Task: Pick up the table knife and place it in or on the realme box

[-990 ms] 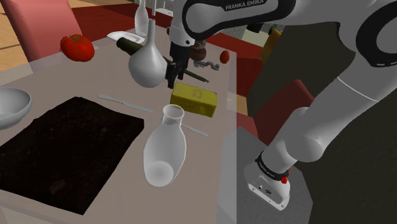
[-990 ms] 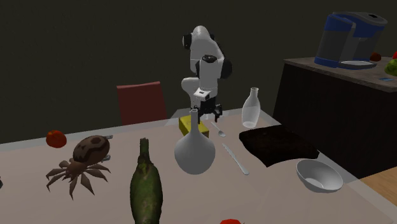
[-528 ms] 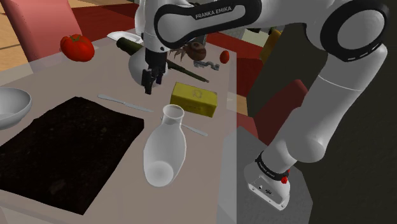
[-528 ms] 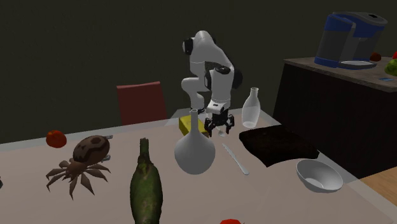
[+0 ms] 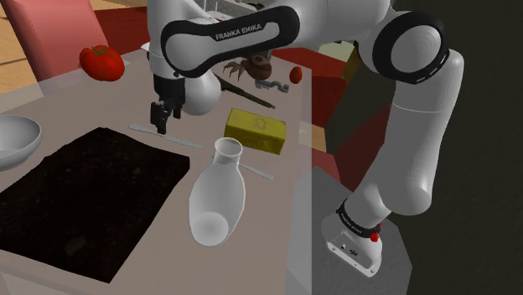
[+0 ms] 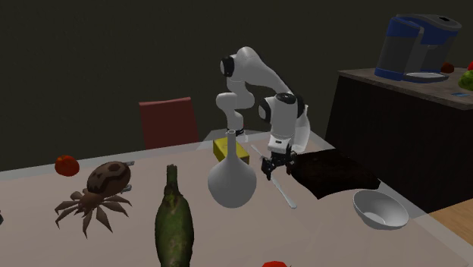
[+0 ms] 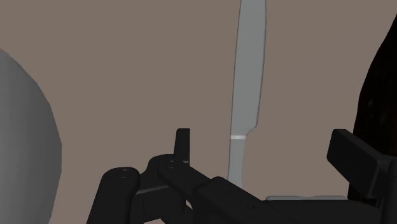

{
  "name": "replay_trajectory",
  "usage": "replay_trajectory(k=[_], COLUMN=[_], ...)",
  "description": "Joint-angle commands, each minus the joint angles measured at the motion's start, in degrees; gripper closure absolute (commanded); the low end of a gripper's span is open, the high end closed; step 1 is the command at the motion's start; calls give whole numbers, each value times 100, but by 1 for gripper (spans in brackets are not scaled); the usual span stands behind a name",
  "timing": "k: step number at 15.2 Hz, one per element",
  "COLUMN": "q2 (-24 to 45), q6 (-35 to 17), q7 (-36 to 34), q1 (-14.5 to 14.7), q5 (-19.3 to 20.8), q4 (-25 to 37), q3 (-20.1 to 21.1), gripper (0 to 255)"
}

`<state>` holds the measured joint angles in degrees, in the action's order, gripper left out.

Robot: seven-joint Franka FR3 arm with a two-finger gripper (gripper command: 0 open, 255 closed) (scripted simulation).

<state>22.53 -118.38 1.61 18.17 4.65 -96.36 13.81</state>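
Shoulder view, starting at its left: a pale bowl (image 5: 15, 138) sits near the edge of the grey-brown table (image 5: 80, 105), with a red tomato (image 5: 101, 61) farther back. A dark, rough mat (image 5: 84, 197) covers the near part of the table. Just past the mat's far edge the plain grey table knife (image 5: 172, 137) lies flat on bare table. The claw (image 5: 160, 122) hangs over the knife's end toward this view's left, pointing down; from here I cannot tell if it touches the knife. A round white flask (image 5: 201, 94) stands right behind it. Further right, the yellow realme box (image 5: 256, 130) lies flat, near the knife's other end but apart from it. A white bottle (image 5: 218, 197) is in front of the box and a brown spider figure (image 5: 251, 65) behind it.

Wrist view: the claw is spread, its black fingers (image 7: 182, 145) well apart. The knife runs lengthwise between them, and neither finger touches it.

Second exterior view, from its left: a green bottle (image 6: 174, 227) lies in front, and a red chair (image 6: 168, 121) stands behind the table against a dark wall. At the right, a dark side table (image 6: 394, 106) carries a blue-topped appliance (image 6: 415, 47), and wooden floor (image 6: 455, 224) shows in the lower corner.
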Motion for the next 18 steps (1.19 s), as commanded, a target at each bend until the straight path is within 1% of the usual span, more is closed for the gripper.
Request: replay_trajectory(k=[1,7,15,16,18], q2=[134,314,315,315,315], q6=[-81,-434,-433,-433,-433], q7=[0,-33,-33,-33,-33], q1=[26,44,44,44,44], q5=[35,88,88,88,88], q4=[60,-117,-115,-115,-115], q3=[-3,-27,-28,-28,-28], gripper=[0,0,0,255,255])
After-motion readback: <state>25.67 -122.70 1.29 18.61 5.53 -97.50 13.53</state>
